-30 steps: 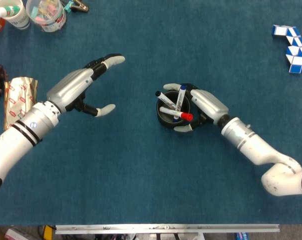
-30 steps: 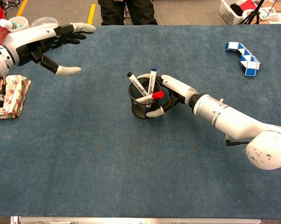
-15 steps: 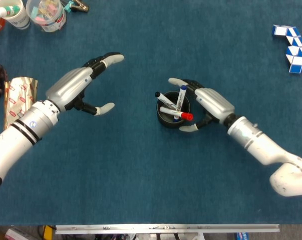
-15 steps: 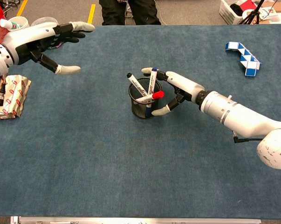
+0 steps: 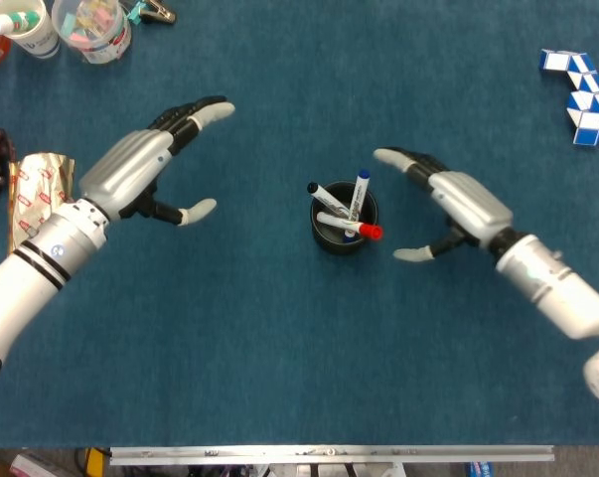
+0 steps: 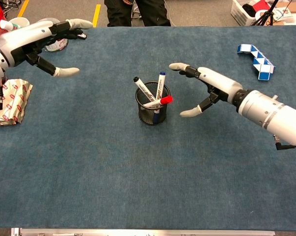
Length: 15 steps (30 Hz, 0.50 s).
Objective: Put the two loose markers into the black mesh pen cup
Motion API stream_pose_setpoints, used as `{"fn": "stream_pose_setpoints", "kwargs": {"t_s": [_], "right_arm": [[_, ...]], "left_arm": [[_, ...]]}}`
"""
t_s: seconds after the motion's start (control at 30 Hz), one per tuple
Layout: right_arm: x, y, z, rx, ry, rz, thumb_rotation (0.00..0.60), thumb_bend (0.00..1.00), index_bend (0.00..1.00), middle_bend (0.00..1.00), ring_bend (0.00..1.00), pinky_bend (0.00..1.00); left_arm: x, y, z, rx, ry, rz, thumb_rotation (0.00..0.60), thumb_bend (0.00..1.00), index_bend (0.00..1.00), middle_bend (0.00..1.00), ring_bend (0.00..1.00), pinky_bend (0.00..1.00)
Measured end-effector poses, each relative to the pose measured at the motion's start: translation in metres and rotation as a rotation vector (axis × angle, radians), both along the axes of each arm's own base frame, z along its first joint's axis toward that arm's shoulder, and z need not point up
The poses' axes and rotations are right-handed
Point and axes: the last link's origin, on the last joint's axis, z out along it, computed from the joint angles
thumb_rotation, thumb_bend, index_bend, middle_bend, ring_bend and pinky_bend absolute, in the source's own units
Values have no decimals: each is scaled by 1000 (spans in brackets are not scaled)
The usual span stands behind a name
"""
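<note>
The black mesh pen cup [image 5: 344,228] stands upright near the middle of the blue table [image 5: 279,348], and 3 markers sit inside it: a black-capped marker [image 5: 326,197], a blue-capped marker [image 5: 361,189] and a red-capped marker [image 5: 354,229]; no marker shows loose on the cloth, so the task looks finished. From the cup, the right hand [image 5: 456,204] lies toward 3 o'clock, clear of the rim, its fingers spread and holding nothing; the left hand [image 5: 145,164] lies toward 9 o'clock, well apart, fingers likewise spread and empty. The main risk now is a tip-over: the cup is light mesh and the markers stick out well above the rim, so a careless sweep of the right thumb or forearm across it could knock a marker out or topple the cup. In the head view the black-capped marker leans with its cap toward 10 o'clock, the blue-capped one stands steepest with its cap toward 1 o'clock, and the red-capped one lies lowest, its long axis nearly across the mouth with the cap resting at the rim toward 4 o'clock. That last one, perched on the rim, seems likeliest to slip out if the cup is jolted
</note>
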Motion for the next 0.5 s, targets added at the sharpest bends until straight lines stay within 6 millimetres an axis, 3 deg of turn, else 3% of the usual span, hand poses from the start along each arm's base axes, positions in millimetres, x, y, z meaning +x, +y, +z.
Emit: {"fn": "stream_pose_setpoints", "kwargs": {"t_s": [0.27,0.4,0.5], "right_arm": [[-20,9,45,-76,33,-58,600,35,0,102,2,0],[-31,15,65,-131,77,-75,600,187,0,185,85,28],[-39,18,77,-199,113,-85,600,286,105,284,181,147]], "left_arm": [[-14,-2,7,89,74,18,600,298,40,0,0,0],[-22,-4,11,150,120,26,600,298,52,0,0,0],[-29,-6,15,204,170,25,600,297,69,0,0,0]]}}
